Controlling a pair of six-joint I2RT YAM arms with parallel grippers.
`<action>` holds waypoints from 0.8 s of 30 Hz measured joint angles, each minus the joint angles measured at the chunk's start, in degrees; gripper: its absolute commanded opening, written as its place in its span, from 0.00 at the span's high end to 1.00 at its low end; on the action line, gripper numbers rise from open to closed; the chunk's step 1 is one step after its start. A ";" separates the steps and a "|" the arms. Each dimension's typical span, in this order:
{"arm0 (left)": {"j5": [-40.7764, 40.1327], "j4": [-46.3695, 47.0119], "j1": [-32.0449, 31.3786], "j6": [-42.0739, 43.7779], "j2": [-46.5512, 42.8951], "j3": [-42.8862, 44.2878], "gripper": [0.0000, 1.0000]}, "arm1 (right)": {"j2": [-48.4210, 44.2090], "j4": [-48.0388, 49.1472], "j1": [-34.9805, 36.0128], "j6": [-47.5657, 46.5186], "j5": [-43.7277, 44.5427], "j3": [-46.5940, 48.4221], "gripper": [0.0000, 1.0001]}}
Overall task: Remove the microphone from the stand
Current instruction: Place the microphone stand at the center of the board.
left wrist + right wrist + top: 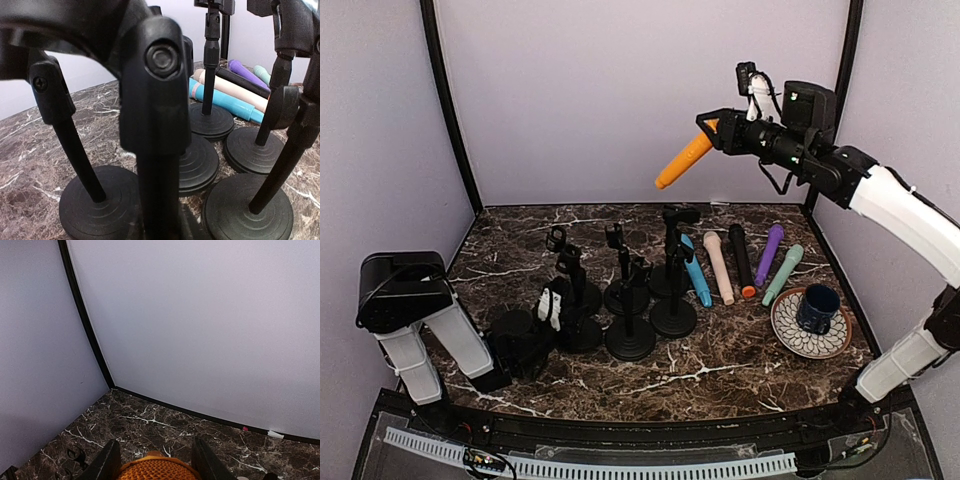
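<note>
My right gripper (712, 128) is raised high at the back right. It is shut on an orange microphone (684, 160), which points down-left, clear of every stand. In the right wrist view the microphone's mesh head (157, 471) sits between my two fingers (107, 462). My left gripper (558, 308) is low on the table at a black microphone stand (570, 272). In the left wrist view that stand's pole (160, 165) fills the centre, right where my jaws are. The jaws appear shut on it; the fingers themselves are mostly hidden.
Several black stands (631, 300) cluster mid-table; their round bases (249, 207) crowd the left wrist view. Blue (697, 272), beige (718, 268), black (741, 260), purple (769, 254) and green (783, 274) microphones lie in a row at the right. A patterned plate (790, 332) holds a dark mug (817, 307).
</note>
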 measured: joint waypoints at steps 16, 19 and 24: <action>2.03 -17.70 0.02 -0.20 -12.59 -3.58 0.37 | -2.62 -0.61 -2.36 0.85 3.30 -4.50 0.80; 2.47 -23.98 0.02 -1.11 -17.11 -3.61 0.36 | -4.33 -1.90 -4.44 0.87 4.94 -5.16 0.80; 2.05 -32.76 0.02 -3.08 -23.98 -3.85 0.27 | -6.99 -5.31 -9.27 1.27 7.65 -7.80 0.81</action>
